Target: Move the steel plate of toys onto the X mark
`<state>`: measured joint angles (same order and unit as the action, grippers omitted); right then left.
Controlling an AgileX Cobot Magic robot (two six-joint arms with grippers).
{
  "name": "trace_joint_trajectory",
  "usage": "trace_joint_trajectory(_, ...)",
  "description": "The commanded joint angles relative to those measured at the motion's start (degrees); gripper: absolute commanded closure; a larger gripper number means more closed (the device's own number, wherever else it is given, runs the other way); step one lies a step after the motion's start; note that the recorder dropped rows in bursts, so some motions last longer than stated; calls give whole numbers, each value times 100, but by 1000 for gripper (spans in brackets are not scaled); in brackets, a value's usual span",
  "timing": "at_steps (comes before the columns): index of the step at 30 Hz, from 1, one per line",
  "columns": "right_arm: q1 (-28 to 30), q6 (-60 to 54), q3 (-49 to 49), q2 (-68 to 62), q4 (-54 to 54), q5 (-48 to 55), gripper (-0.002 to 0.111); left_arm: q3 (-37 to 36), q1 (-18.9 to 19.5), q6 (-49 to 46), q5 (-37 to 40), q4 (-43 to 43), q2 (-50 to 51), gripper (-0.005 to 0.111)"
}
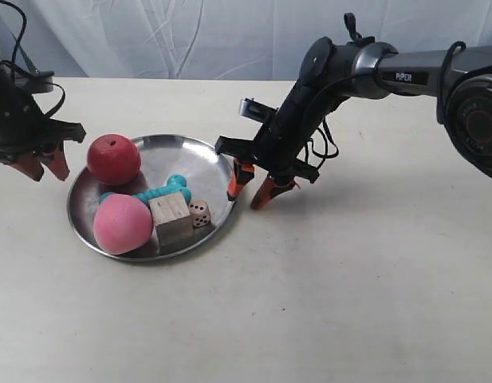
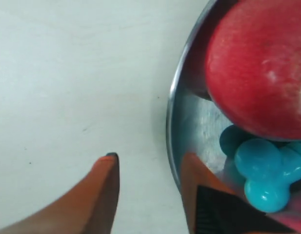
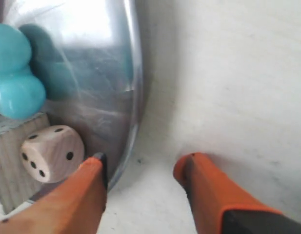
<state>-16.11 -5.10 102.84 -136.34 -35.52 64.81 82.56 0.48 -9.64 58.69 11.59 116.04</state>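
The steel plate [image 1: 199,155] lies on the table and holds a red apple [image 1: 113,159], pink ball [image 1: 122,224], teal bone [image 1: 162,191], wooden cube [image 1: 171,218] and die [image 1: 199,213]. My left gripper [image 1: 43,166] stands open at the plate's apple side. In its wrist view the left gripper [image 2: 150,158] straddles the plate's rim [image 2: 170,112], one finger over the dish and one outside. My right gripper [image 1: 247,194] is open at the die side. There the right gripper [image 3: 143,161] straddles the rim [image 3: 135,97] beside the die [image 3: 51,152]. No X mark shows in any view.
The cream table [image 1: 349,303] stretches bare in front of and to the right of the plate. A white cloth backdrop [image 1: 190,36] hangs behind the table. Black cables [image 1: 321,148] loop off the right arm near its wrist.
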Motion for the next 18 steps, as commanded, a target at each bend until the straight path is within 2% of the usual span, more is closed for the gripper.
trace_joint_trajectory(1,9,89,48,219,316,14,60,27,8,76,-75,-73,-409,67)
trace_joint_trajectory(6,9,226,26,491,902,133,60,27,8,204,-28,-86,-926,71)
trace_joint_trajectory(10,9,226,26,772,1530,382,64,27,8,217,38,-86,-1493,93)
trace_joint_trajectory(12,9,226,26,965,1726,507,75,12,8,217,52,-86,-1811,105)
trace_joint_trajectory(16,9,136,26,1412,1728,515,106,-166,8,217,-195,-65,-2609,107)
trace_joint_trajectory(18,-4,121,26,1712,1713,515,108,-300,8,217,-289,-91,-3083,107)
